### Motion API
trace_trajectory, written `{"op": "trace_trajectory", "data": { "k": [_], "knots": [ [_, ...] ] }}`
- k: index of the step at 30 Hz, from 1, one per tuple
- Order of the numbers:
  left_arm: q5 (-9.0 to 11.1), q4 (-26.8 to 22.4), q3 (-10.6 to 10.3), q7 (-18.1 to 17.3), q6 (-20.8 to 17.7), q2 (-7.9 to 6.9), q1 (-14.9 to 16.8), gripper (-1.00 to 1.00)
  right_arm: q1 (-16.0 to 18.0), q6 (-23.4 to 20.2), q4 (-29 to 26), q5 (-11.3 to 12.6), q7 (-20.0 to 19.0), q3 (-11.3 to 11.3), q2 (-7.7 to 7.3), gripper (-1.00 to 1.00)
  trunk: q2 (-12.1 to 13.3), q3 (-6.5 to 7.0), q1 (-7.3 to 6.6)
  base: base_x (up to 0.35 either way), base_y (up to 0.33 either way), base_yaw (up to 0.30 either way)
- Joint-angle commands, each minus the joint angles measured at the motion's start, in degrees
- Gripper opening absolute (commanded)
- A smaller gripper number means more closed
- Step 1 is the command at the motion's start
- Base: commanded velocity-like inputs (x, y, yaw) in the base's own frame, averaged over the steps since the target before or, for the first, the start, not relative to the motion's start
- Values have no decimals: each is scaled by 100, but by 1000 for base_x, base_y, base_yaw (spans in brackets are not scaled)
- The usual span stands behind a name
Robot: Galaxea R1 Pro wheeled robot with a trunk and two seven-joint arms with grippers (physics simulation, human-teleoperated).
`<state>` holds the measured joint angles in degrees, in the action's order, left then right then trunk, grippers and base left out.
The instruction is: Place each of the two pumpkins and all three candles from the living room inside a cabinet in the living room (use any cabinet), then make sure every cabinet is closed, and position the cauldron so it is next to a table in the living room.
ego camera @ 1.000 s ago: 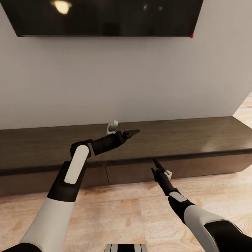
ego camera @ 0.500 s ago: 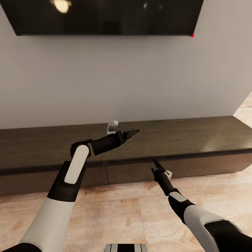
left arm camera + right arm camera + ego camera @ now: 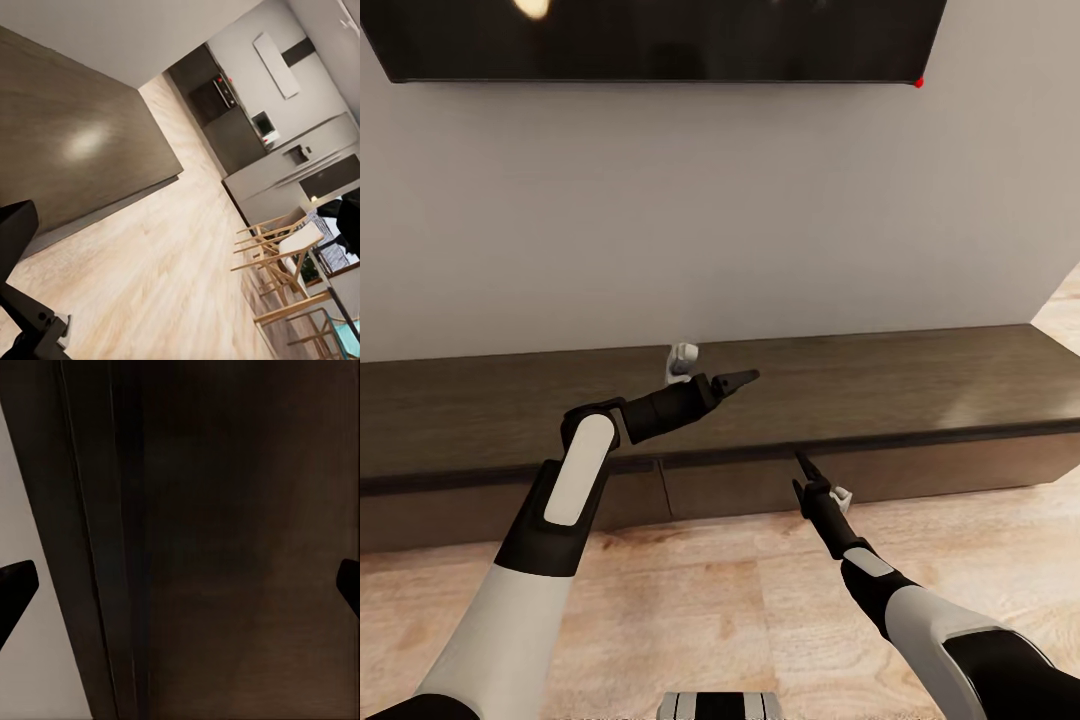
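Observation:
The long dark-brown cabinet (image 3: 920, 390) runs along the wall, and its front panels sit flush. My left gripper (image 3: 745, 379) hovers above the cabinet top, pointing right, open and empty. In the left wrist view the cabinet top (image 3: 75, 135) lies under it. My right gripper (image 3: 800, 472) points up in front of a cabinet front panel, close to its upper edge. Its fingertips (image 3: 15, 581) stand wide apart in the right wrist view, with the dark panel (image 3: 240, 547) between them and nothing held. The pumpkins, candles, cauldron and table are out of view.
A black wall-mounted TV (image 3: 660, 40) hangs above the cabinet on a pale wall. Light wooden floor (image 3: 690, 600) spreads in front. The left wrist view looks past the cabinet's end to wooden chairs (image 3: 285, 262) and a distant kitchen.
The whole head view has shifted a little: TV and cabinet sit slightly higher in the picture, so the camera moved. Both arms keep the same pose.

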<state>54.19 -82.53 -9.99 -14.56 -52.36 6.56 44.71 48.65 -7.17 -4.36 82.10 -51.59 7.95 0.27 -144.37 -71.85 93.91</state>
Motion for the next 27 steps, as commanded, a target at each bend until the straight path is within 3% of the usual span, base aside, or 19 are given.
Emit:
{"op": "trace_trajectory", "data": {
  "k": [1,10,15,27],
  "knots": [
    [-23,0,6,-35,-23,3,3,100,4,-47,5,61,-20,31,-1,100,-3,-27,1,0,0,0],
    [-23,0,6,-38,-22,3,3,100,4,-48,5,60,-18,31,-9,100,-5,-49,4,0,0,0],
    [-23,0,6,-38,-27,3,3,100,4,-48,5,60,-18,31,-10,100,-12,-160,16,0,0,0],
    [-23,0,14,-38,-24,3,3,100,4,-53,-3,52,230,31,-10,100,-12,-160,16,0,0,0]
  ]
}}
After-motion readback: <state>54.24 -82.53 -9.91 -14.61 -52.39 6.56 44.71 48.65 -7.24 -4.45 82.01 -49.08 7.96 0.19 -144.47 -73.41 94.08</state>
